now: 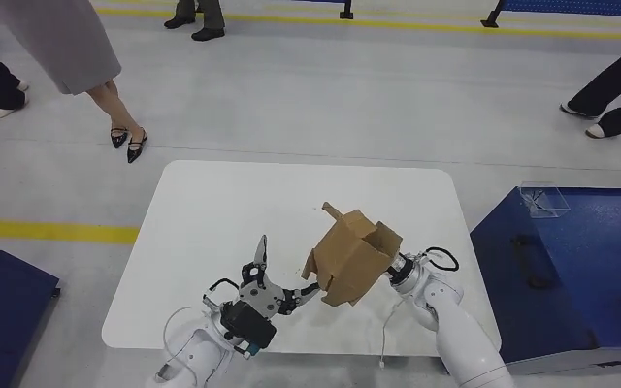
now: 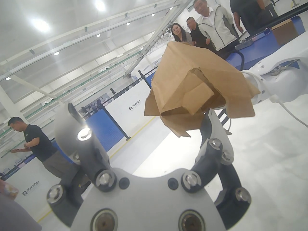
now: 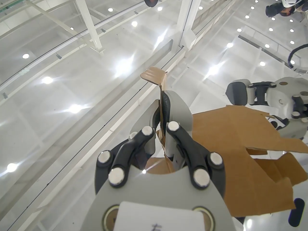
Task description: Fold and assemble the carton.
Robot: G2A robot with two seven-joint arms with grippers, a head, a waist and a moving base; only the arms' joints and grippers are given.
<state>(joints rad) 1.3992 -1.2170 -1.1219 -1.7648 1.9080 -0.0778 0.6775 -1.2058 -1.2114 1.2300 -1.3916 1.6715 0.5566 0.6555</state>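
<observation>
Top view — carton (image 1: 351, 257) held tilted over the bench (image 1: 194, 242), right jaws clenched on one flap; left jaws spread wide, just beside its lower edge.

a: room to pass?
b: over the far half of the white table (image 1: 291, 194), and along its left side.
a: in the way?
b: tilted carton (image 1: 351, 257), lifted over the middle of the table, between left gripper (image 1: 284, 269), spread wide, and right gripper (image 3: 161, 97), clamped on a panel. blue stand (image 1: 553, 272) near the right edge.
</observation>
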